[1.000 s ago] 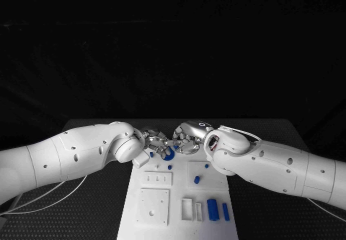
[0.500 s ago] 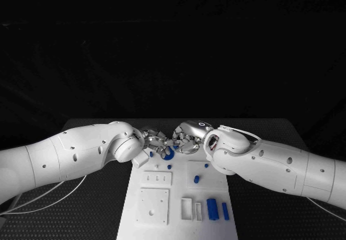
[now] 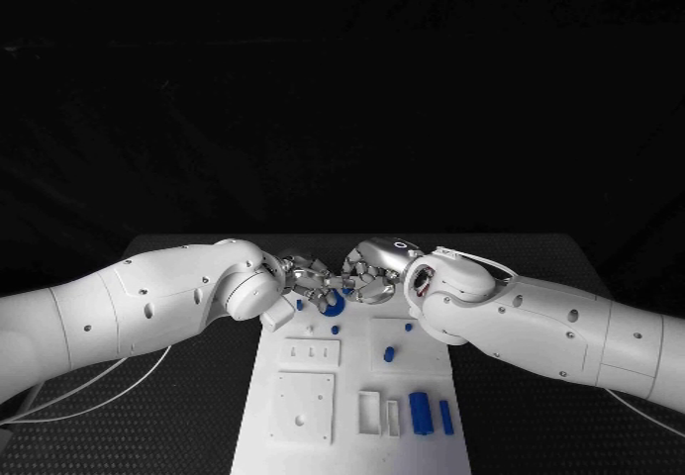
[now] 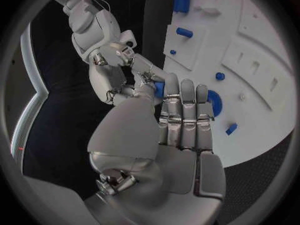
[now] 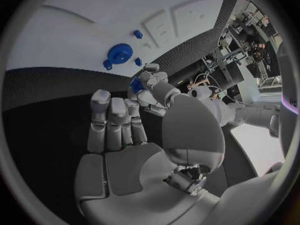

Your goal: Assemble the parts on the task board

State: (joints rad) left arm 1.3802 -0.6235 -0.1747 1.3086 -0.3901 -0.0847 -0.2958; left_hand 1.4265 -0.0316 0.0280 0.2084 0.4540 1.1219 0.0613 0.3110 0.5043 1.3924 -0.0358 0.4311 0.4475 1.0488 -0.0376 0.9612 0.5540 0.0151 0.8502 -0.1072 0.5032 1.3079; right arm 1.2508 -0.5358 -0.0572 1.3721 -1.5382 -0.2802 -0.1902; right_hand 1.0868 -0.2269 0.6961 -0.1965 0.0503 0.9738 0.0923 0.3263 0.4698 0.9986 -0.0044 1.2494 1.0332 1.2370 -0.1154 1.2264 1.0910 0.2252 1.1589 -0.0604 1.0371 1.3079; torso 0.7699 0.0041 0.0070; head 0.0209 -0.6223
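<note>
In the head view the two hands meet over the far end of the white board point(image 3: 349, 396) and hide a blue part point(image 3: 335, 307) there. The small blue piece point(image 5: 135, 84) between the fingers point(image 5: 150, 80) is mostly covered; its shape cannot be told.

Far end of the task board point(image 3: 271, 396) is obstructed: left hand point(image 3: 304, 273) and right hand point(image 3: 368, 279) meet fingertip to fingertip above the round blue part point(image 3: 333, 305). Both forearms flank the board's upper corners. The near half, with its blue block point(image 3: 420, 413) and recesses, lies open from above.
</note>
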